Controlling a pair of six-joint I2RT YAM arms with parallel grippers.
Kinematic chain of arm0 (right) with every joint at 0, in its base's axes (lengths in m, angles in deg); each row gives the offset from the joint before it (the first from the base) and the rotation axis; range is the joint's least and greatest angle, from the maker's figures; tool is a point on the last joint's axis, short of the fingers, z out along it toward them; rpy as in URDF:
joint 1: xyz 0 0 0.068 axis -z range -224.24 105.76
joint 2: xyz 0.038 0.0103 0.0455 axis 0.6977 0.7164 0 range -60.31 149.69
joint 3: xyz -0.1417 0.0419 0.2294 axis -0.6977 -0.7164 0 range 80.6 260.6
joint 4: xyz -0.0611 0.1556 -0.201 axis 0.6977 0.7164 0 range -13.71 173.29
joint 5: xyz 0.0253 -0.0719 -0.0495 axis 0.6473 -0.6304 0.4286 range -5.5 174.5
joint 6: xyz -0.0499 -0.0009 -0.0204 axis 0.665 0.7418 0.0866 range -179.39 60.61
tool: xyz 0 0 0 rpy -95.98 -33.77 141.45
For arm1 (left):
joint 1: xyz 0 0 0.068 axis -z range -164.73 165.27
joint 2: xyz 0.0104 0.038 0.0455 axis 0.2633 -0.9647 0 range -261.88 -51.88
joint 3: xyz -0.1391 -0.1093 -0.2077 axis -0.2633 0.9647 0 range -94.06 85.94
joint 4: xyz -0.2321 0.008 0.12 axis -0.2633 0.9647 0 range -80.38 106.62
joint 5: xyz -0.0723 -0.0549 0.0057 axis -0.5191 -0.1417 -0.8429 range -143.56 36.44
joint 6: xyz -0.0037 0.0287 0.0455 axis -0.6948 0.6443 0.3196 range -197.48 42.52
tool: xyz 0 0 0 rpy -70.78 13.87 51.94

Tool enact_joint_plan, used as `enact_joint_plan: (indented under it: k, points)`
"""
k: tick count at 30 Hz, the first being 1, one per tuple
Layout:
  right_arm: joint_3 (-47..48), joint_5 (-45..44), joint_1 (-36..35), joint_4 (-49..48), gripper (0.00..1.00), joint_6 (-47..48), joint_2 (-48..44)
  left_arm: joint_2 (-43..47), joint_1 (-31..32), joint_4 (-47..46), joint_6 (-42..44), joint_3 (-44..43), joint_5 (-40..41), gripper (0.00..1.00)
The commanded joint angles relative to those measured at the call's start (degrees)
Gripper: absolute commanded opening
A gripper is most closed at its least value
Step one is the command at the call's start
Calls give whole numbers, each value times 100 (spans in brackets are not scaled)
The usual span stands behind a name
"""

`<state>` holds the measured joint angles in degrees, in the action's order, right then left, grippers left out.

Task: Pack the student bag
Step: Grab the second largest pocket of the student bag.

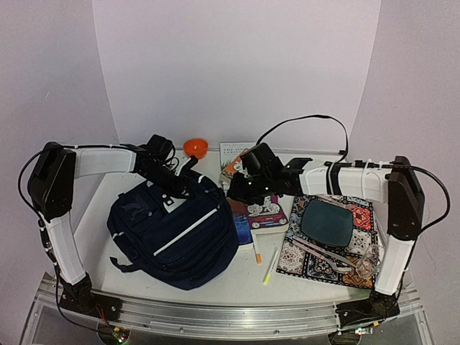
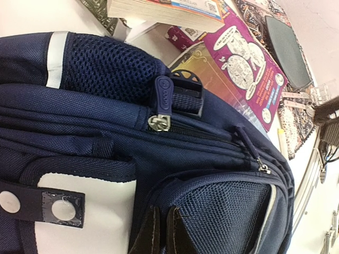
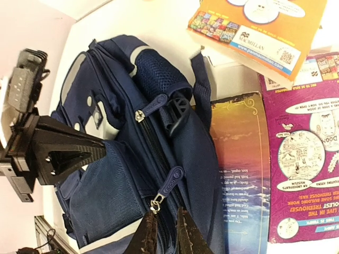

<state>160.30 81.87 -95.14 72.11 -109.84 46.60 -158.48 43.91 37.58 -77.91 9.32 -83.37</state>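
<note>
Closest to the arms there's a bare strip of white table (image 1: 230,291) with an orange-and-white marker (image 1: 256,249) and a thin yellow pen (image 1: 271,267) lying loose. That's the free room for swinging in.

The student bag (image 1: 172,237), a big navy-blue fabric backpack with black straps, lies flat left of centre, its near end close to the table edge. Right of it sits a patterned mat (image 1: 359,215).

Further back, the right gripper (image 3: 167,218) has its jaws parted a crack just beside the lower blue zip pull (image 3: 169,181), gripping nothing I can see. My guess is it's working the main zip.

The left gripper (image 2: 163,219) is clenched tight against the bag's far end, probably bracing it. Can't tell if fabric is pinched.

Tight spot: a sunset-coloured book (image 3: 238,159) butts against the bag's right side, with a purple comic-cover book (image 3: 307,148) just beside it
</note>
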Motion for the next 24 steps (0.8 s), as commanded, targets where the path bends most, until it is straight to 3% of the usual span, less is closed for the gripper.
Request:
enact_joint_plan:
  k: [1,5,11,24]
  points:
    - [308,809,190,213,29,771,172,298,-36,-255,31,67,-413,0]
    - [657,1353,388,198,35,1905,469,344,-34,-249,228,191,-546,0]
    - [961,2444,739,200,41,2742,940,352,-34,-172,299,230,-735,0]
    - [1686,3724,800,110,49,3539,1921,262,-34,43,429,163,-905,0]
